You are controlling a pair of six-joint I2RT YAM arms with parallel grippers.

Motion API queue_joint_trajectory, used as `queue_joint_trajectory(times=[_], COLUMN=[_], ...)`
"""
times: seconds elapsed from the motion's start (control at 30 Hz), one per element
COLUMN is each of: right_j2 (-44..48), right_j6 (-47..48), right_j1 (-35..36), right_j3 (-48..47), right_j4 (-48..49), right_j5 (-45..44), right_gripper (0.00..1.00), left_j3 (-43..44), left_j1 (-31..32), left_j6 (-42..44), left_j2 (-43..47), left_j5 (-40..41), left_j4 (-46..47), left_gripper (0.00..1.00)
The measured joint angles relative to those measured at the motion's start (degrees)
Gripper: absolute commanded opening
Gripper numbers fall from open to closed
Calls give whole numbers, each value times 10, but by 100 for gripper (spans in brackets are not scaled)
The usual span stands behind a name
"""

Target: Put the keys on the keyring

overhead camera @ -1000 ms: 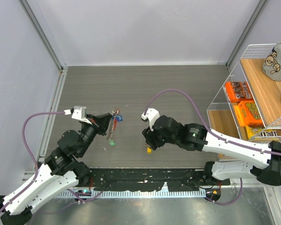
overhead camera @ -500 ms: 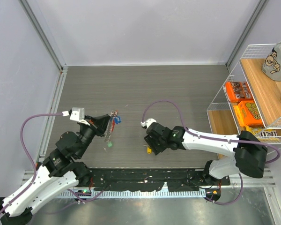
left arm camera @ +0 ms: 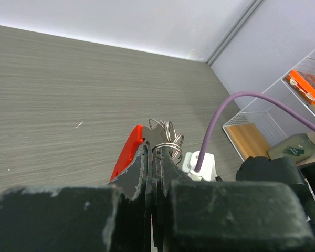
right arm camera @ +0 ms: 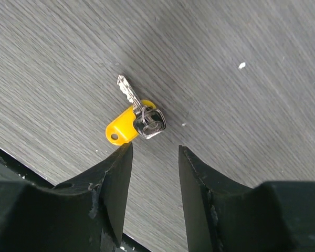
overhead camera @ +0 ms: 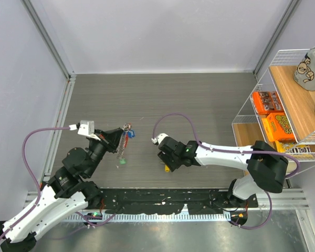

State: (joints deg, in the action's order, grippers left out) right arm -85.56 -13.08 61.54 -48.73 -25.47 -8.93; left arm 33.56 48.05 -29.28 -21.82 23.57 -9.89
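Note:
My left gripper is shut on the keyring, held well above the table. In the left wrist view the wire loops of the keyring stick out past the closed gripper, with a red tag beside them. Red and blue tags and a chain hang from the ring, and a green tag sits at the low end. A key with a yellow tag lies flat on the table just beyond my right gripper, which is open with nothing between its fingers. From above, that yellow-tagged key peeks out beside the right gripper.
A wire shelf with orange boxes stands at the right edge. A black cable track runs along the near edge by the arm bases. Grey walls close off the left and far sides.
My right arm has lowered over the yellow-tagged key, and its jaws have narrowed. The left gripper has shifted slightly with the keyring still held.

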Motion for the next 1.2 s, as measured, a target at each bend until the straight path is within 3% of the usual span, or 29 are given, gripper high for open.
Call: queue_joint_trajectory(times=[0.73, 0.9, 1.1, 1.2], right_j2=[-65, -76, -76, -76], right_j6=[39, 40, 41, 40], right_j1=[-3, -5, -11, -15], right_j3=[-41, -42, -43, -43], right_j4=[17, 18, 19, 20], right_j5=[1, 6, 10, 14], right_gripper=[37, 27, 5, 6], left_j3=[0, 0, 0, 0], left_j1=[0, 0, 0, 0], left_j6=[14, 15, 15, 15], left_j2=[4, 4, 3, 3], left_j5=[16, 18, 19, 19], left_j4=[0, 0, 0, 0], left_gripper=[0, 0, 0, 0])
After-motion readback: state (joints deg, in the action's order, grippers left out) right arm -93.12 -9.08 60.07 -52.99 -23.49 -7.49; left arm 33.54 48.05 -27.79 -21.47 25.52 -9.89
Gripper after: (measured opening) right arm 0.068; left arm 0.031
